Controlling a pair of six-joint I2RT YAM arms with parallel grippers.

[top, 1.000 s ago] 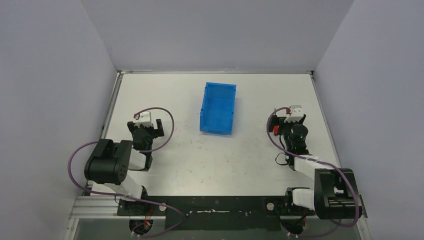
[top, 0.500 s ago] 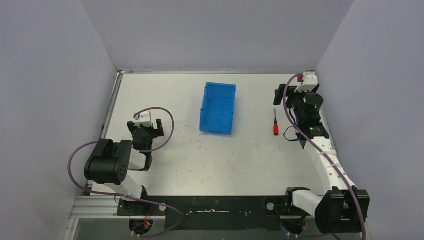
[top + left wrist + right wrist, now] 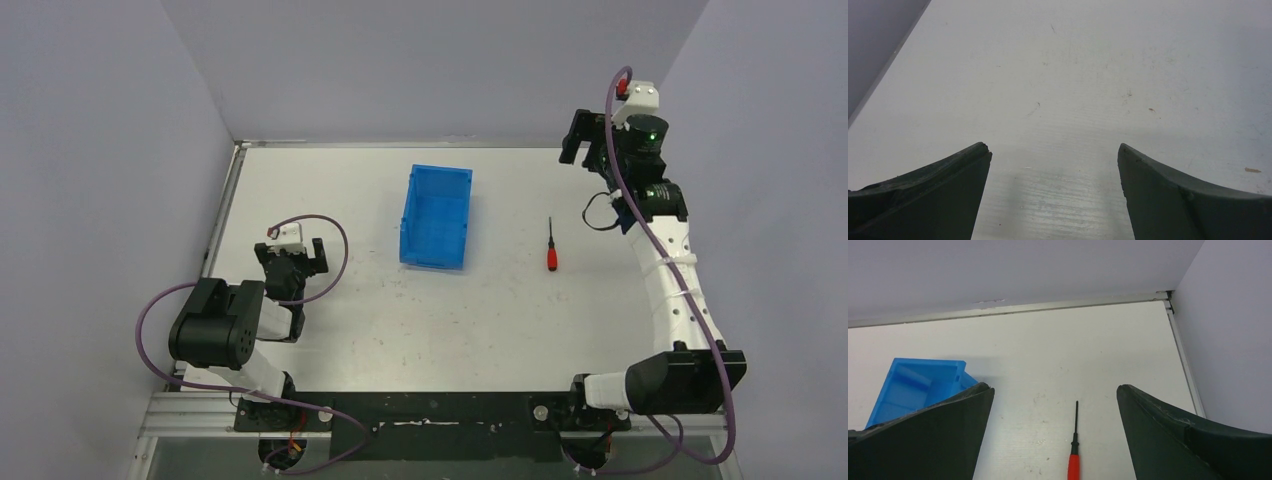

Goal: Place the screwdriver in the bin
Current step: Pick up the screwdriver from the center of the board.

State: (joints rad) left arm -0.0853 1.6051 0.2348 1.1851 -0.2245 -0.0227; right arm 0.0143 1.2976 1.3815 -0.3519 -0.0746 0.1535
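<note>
We see the screwdriver (image 3: 550, 247) lying on the worktop (image 3: 450, 320), right of the bin (image 3: 437, 217) and apart from it, red handle nearest us. Our right arm (image 3: 665, 265) holds its jaws high over the far right corner, spread wide and empty, the screwdriver framed between them well below. The left jaws, likewise spread and empty, hover low at near left.

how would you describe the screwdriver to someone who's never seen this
Find the blue bin mid-table. Right of it, lying alone on the white table, is the screwdriver: small, red handle at the near end, thin dark shaft beyond.
</note>
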